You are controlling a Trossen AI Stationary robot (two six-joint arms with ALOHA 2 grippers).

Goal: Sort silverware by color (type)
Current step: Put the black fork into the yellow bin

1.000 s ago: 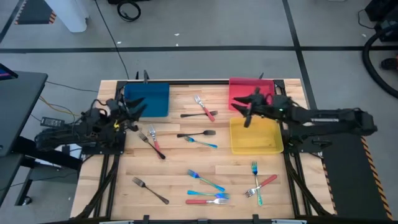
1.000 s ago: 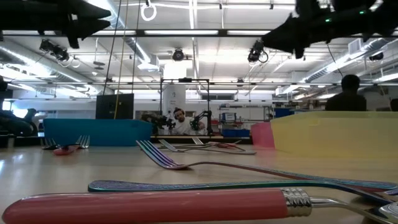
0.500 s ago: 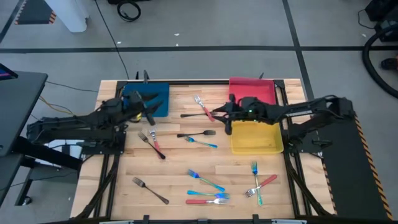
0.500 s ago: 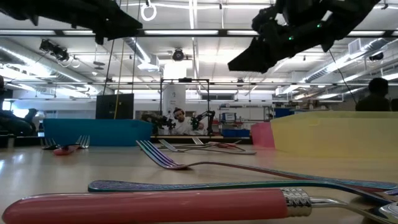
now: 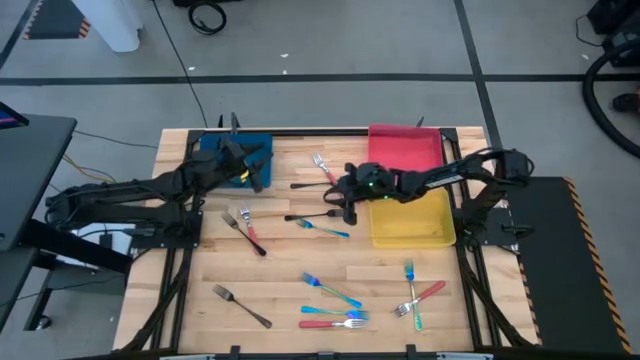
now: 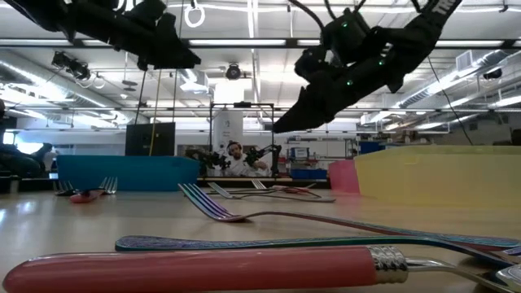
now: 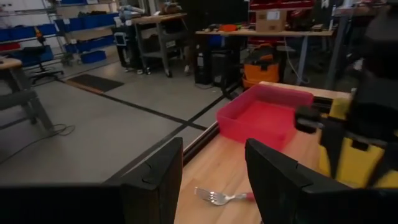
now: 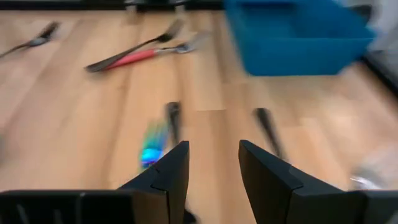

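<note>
A big open robotics lab or workshop: strip lights [image 6: 244, 42] hang above the grippers, blue parts bins [image 7: 81, 22] and loaded workbenches [image 7: 273, 37] stand beyond the left gripper [image 7: 214, 180] (concrete floor), another robot rig [image 6: 236, 159] far behind.

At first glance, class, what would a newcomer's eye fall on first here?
Three bright trays line the table's far side: blue tray on the left, red tray and yellow tray on the right. Forks lie scattered over the wood. Both dark arms reach inward, the right pincer open above the middle forks, the left pincer open by the blue tray.
</note>
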